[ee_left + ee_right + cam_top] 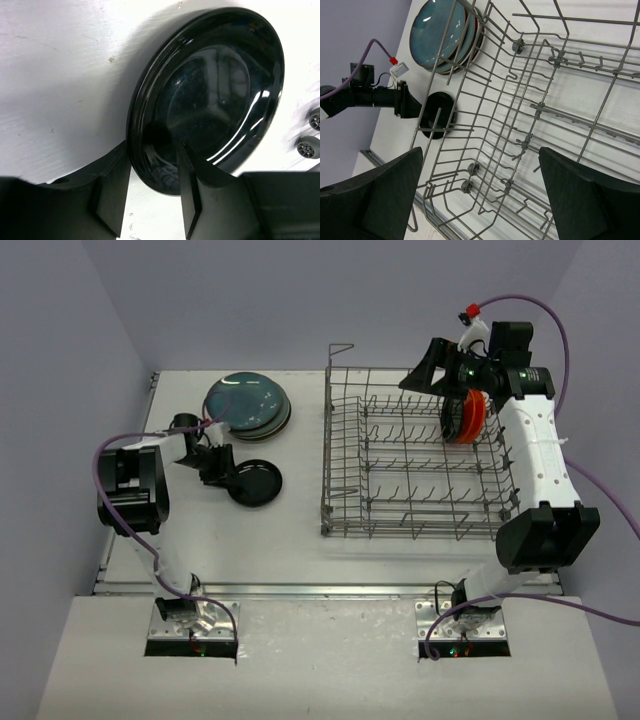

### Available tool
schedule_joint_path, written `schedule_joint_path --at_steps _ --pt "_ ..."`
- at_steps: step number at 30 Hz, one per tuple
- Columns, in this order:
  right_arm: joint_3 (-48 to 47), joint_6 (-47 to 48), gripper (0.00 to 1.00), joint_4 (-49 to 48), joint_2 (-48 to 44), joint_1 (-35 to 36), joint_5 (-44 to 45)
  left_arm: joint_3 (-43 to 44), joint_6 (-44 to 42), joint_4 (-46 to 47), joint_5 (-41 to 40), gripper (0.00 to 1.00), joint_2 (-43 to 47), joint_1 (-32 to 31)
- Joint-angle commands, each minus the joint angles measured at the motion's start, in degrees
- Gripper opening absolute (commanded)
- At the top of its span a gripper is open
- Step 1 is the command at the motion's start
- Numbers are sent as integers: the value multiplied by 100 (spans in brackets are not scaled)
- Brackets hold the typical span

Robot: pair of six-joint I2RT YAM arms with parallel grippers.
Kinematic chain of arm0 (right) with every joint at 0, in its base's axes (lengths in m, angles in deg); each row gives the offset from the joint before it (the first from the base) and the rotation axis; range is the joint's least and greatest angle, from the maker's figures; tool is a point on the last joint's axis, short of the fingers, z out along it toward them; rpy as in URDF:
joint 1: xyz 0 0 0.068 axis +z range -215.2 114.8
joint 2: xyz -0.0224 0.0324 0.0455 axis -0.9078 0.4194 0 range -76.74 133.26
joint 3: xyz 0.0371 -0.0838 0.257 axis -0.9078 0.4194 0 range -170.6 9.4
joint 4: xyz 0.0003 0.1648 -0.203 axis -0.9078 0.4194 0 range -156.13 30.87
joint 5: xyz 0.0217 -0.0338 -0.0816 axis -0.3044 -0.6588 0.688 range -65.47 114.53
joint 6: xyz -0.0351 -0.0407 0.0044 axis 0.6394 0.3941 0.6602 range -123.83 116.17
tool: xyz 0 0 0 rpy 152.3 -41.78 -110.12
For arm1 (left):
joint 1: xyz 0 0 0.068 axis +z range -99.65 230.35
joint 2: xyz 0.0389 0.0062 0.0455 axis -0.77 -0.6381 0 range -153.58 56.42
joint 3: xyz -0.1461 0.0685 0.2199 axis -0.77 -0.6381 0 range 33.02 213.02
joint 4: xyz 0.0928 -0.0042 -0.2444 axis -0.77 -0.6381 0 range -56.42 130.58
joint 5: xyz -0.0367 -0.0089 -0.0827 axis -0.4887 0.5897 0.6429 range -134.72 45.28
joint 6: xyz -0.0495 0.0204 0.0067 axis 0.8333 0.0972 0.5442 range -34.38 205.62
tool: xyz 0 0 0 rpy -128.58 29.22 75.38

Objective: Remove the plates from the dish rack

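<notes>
A small black plate (pixel 256 483) lies on the table left of the grey wire dish rack (pixel 415 455). My left gripper (pixel 222 472) is open at the plate's left edge. In the left wrist view the black plate (pixel 210 95) has its rim between the parted fingers of the left gripper (pixel 152 150), one outside the rim and one over the inside. A stack of large teal plates (pixel 247 403) sits at the back left. An orange-red plate (pixel 467 416) stands upright in the rack's back right. My right gripper (pixel 432 368) hovers open over it, empty (pixel 481 150).
The rack's raised wire loop (pixel 341 348) stands at its back left corner. In the right wrist view the rack's tines (pixel 540 110), the teal stack (pixel 437 32) and the black plate (pixel 436 114) show below. The table's front edge (pixel 330 590) runs near the arm bases.
</notes>
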Motion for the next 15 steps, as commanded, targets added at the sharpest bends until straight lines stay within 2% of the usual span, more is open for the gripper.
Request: schedule_joint_path --at_steps 1,7,11,13,15 --pt "-237 7 97 -102 -14 -28 -99 7 -4 232 -109 40 497 32" --pt "-239 30 98 -104 -14 -28 -12 -7 -128 407 -570 44 1525 27" --pt "-300 146 98 -109 -68 -37 335 192 122 667 -1597 44 1959 34" --pt "-300 269 98 -65 -101 -32 653 486 234 660 -2311 44 1853 34" --pt "-326 454 99 49 -110 -28 1445 1031 281 403 -3043 38 1461 27"
